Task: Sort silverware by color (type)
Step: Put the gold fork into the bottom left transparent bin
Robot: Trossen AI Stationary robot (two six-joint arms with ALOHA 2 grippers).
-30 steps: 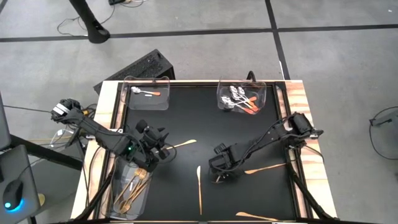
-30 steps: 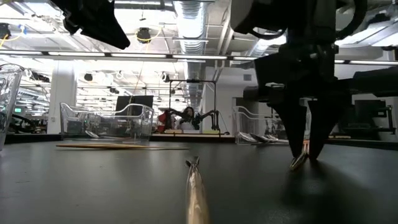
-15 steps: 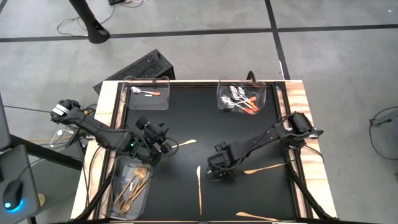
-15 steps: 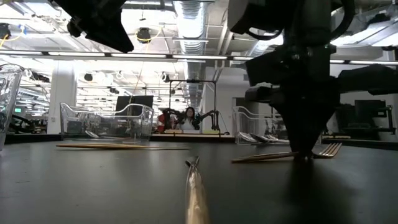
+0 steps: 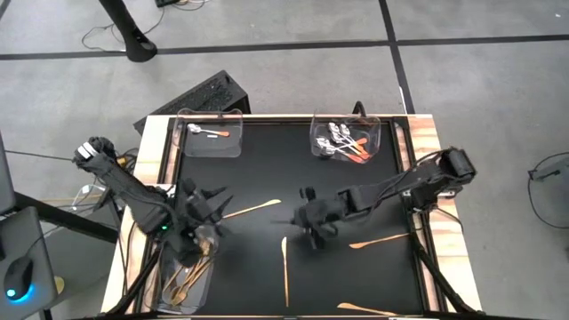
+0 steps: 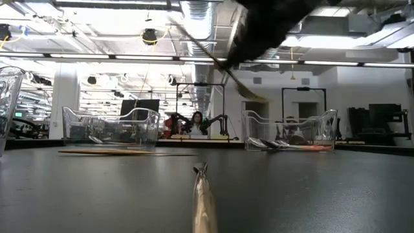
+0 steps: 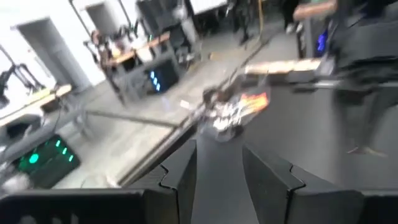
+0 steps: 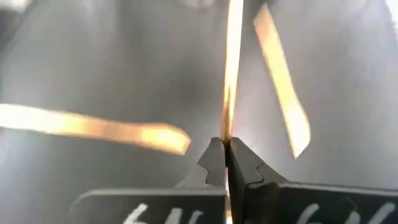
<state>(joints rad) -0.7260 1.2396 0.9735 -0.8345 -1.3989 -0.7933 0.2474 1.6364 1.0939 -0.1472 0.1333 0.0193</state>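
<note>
The right gripper (image 5: 309, 220) is hanging over the middle of the black mat (image 5: 293, 169), its fingers (image 8: 219, 163) pinched tight on a thin gold utensil (image 8: 232, 74). In the right wrist view the piece is running straight out from between the closed tips, but it is too smeared for me to say whether it is a fork or a knife. From table height only a dark blur of the arm is crossing the top of the scene, with a thin slanting line under it, so the gripped piece is barely readable there.

The left gripper (image 5: 197, 222) is sitting over the near-left clear tray (image 5: 168, 267), where gold pieces (image 5: 188, 271) are lying heaped. Its fingers (image 7: 180, 177) are standing apart with nothing visible between them.

Loose gold silverware is lying on the mat: a gold knife (image 5: 284, 264) pointing toward the near edge, a knife (image 5: 378, 241) to its right, another piece (image 5: 252, 209) near the left gripper, and one more (image 5: 366, 309) at the near edge. Red-handled spoons (image 5: 345, 147) are filling the far-right tray (image 5: 315, 133); a single spoon (image 5: 210, 132) is lying in the far-left tray (image 5: 182, 147). In the low view, a person (image 6: 195, 123) is sitting far behind the table, too small to make out.
</note>
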